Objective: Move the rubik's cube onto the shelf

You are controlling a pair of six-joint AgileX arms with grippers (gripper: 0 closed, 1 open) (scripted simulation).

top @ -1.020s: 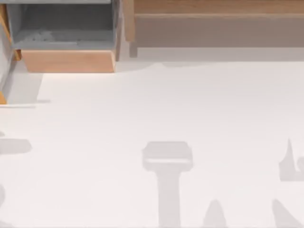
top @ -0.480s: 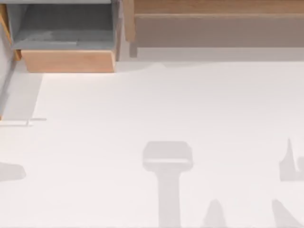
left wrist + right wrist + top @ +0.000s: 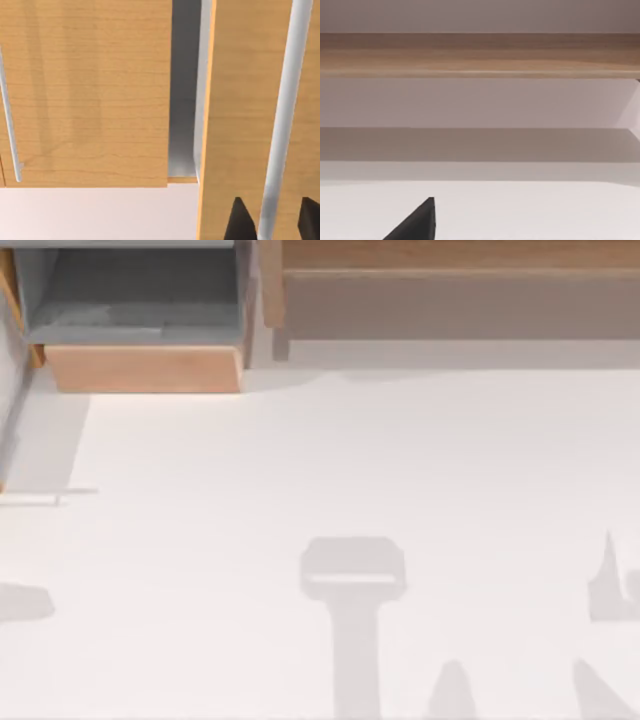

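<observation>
At the table's [image 3: 330,460] far left, the wooden box [image 3: 145,368] is sitting unchanged from half a second ago. The left gripper [image 3: 272,220] is straddling a silver door handle [image 3: 285,100], jaws released. The shelf [image 3: 450,255] is lying far right. I cannot tell the right gripper's [image 3: 417,225] state.
</observation>
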